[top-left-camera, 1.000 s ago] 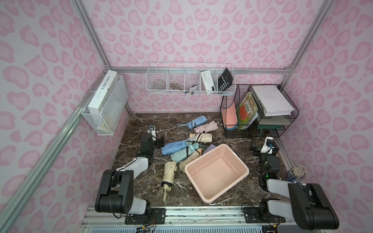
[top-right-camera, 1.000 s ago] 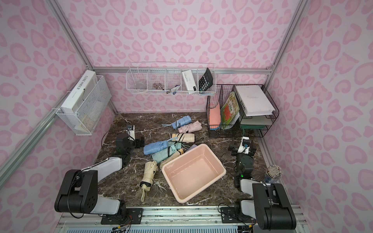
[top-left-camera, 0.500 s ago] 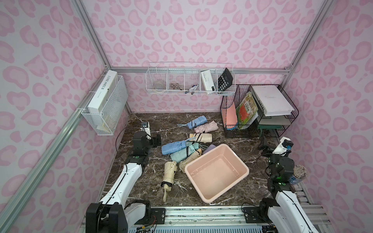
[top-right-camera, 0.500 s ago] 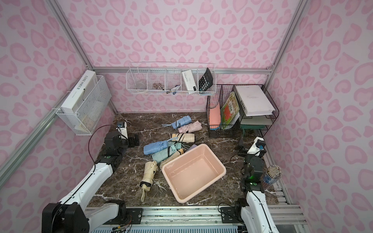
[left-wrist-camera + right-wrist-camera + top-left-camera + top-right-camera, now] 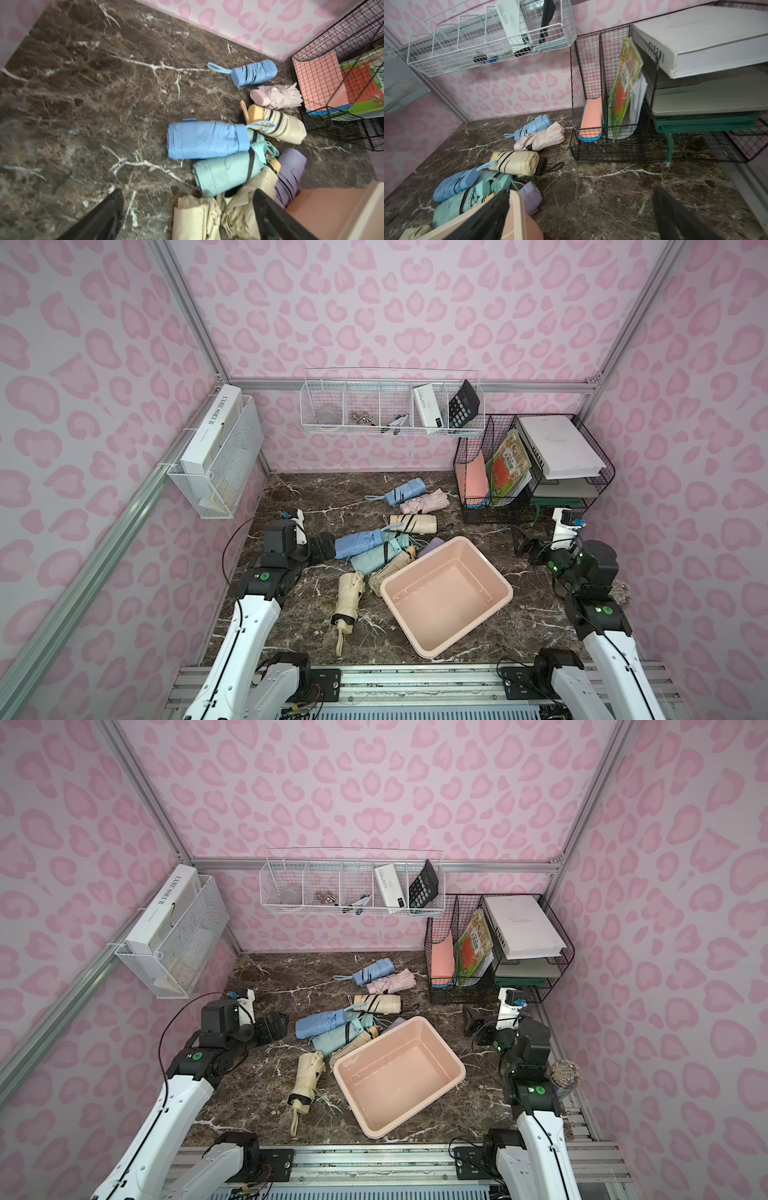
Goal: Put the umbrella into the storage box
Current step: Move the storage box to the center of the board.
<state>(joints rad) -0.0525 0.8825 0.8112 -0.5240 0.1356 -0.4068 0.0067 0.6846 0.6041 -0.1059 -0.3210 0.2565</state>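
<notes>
The pale pink storage box [image 5: 509, 589] sits near-centre on the marble table [image 5: 299, 497], open-topped, with its smooth floor showing. Folded umbrellas [image 5: 374, 560] crowd its far-left side. A blue umbrella [image 5: 359, 543] lies just beside the left gripper [image 5: 322, 547]. The far wall basket [image 5: 316, 406] holds a calculator [image 5: 463, 410] and a white box [image 5: 427, 410]. The black rack [image 5: 461, 456] holds books [image 5: 559, 445]. The fingers of the left gripper and the right gripper [image 5: 523, 546] stand apart, holding nothing.

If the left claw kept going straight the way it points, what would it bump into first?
Probably the big blue umbrella, just ahead of the open left gripper; depth is unclear, so possibly the mint umbrella beside it.
</notes>
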